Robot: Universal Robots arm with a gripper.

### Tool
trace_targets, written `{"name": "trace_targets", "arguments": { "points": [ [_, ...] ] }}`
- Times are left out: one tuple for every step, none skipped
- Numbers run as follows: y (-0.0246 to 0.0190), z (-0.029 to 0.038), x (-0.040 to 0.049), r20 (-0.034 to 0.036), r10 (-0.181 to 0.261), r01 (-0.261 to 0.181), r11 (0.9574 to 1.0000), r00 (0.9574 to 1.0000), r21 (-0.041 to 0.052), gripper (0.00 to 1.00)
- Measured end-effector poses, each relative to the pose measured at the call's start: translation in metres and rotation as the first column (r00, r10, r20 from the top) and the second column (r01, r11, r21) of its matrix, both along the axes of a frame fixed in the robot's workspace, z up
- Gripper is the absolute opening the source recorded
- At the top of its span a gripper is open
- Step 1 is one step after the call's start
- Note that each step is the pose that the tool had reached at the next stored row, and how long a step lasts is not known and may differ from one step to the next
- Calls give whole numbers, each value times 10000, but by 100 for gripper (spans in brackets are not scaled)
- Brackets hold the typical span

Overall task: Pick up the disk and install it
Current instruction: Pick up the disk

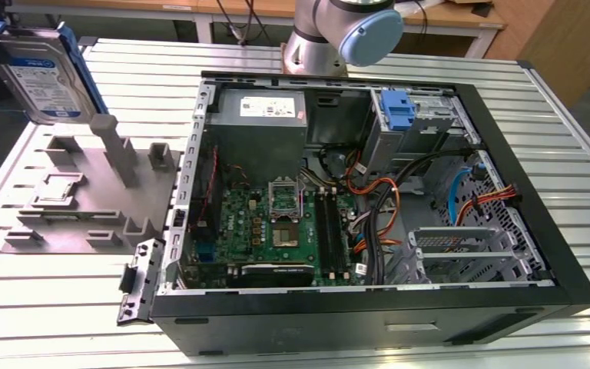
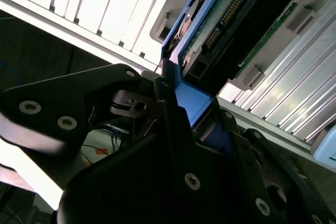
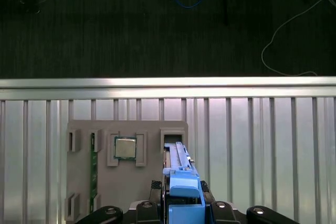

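The disk (image 1: 44, 73) hangs in the air above the grey fixture (image 1: 80, 192), at the exterior view's upper left. It stands on edge, its white-and-blue label facing the camera and its blue carrier around it. In the second wrist view my gripper (image 2: 191, 104) is shut on the blue carrier end of the disk (image 2: 231, 19), whose green circuit board shows. In the first wrist view the disk (image 3: 181, 174) is an edge-on blue strip rising from my gripper (image 3: 185, 211), over the fixture's slot (image 3: 172, 139).
An open computer case (image 1: 571, 284) lies on the slatted metal table (image 1: 59, 323), with a motherboard, cables and a blue carrier (image 1: 398, 111) in its far bay. A small square chip (image 3: 125, 148) sits in the grey fixture (image 3: 84, 177). The arm's base (image 1: 336, 31) stands behind the case.
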State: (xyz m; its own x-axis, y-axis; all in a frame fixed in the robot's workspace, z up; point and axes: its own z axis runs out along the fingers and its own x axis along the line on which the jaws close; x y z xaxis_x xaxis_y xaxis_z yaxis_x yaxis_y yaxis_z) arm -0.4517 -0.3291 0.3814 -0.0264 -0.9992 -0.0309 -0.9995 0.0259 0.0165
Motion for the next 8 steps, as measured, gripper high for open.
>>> {"name": "trace_targets", "arguments": {
  "points": [
    [0,6,0,0,0,0,10000,10000,0,36],
    [0,12,0,0,0,0,10000,10000,0,36],
    [0,18,0,1,1,-1,10000,10000,0,36],
    [0,24,0,1,0,0,10000,10000,0,36],
    [0,30,0,1,0,0,10000,10000,0,36],
    [0,35,0,1,0,0,10000,10000,0,36],
    [0,40,0,0,0,0,10000,10000,0,36],
    [0,44,0,0,0,0,10000,10000,0,36]
  ]
}}
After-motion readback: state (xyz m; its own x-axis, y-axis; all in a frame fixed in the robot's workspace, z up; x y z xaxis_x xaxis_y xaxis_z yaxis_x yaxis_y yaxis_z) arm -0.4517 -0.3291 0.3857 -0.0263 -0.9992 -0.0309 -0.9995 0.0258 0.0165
